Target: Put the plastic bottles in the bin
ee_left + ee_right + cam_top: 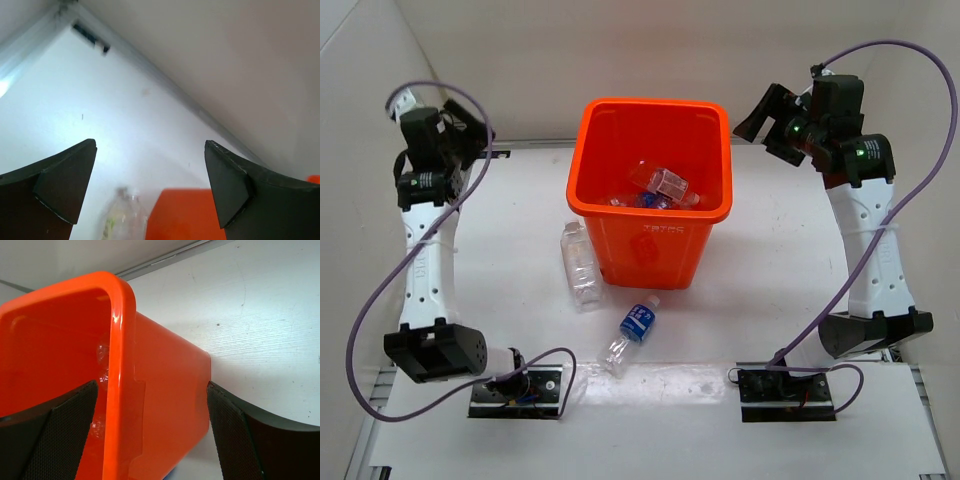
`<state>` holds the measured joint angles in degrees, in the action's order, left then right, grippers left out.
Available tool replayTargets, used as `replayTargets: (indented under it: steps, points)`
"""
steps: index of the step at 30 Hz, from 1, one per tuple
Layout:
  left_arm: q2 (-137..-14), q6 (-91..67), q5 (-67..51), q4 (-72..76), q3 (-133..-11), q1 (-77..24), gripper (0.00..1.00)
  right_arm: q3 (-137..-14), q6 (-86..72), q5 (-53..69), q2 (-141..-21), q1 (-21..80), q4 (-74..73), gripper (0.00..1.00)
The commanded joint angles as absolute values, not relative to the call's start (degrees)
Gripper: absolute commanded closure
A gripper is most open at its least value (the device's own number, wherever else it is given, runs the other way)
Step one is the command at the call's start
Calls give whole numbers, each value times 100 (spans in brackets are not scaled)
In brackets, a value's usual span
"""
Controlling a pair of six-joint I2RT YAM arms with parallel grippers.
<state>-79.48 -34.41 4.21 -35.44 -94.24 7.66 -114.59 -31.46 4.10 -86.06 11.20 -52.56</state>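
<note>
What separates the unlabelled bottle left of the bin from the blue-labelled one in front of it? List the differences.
Label: the unlabelled bottle is bare clear plastic; the blue-labelled bottle wears a blue band.
Place: the unlabelled bottle lies close beside the left wall of the bin; the blue-labelled bottle lies apart from it, nearer the arm bases.
Both lie flat on the table, outside the bin.

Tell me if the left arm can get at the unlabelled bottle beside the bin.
Probably yes: the unlabelled bottle lies left of the bin, with nothing between it and the left gripper, jaws open and empty.
</note>
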Motion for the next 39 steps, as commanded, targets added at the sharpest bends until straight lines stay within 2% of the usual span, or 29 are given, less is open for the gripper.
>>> replayTargets:
  steps: [1,6,12,22,39]
  points:
    - [-7743,-4254,-710,-3481,-8668,844,0,-11452,-3217,536,-8411,1055,-5027,10]
    - [-8024,-4395,-1273,-3191,-7500,783,0,-11347,-3261,580,-8385,923,-4992,10]
    - [-8244,-3887,-1144,-3199,-6364,361,0,-11171,-3305,615,-8323,809,-4957,10]
    - [-8929,-3392,-984,-3296,-6548,-799,0,-11021,-3340,703,-8314,694,-4922,10]
    - [-9685,-3524,-1098,-3041,-6293,-1309,0,-10828,-3375,844,-8279,290,-4966,10]
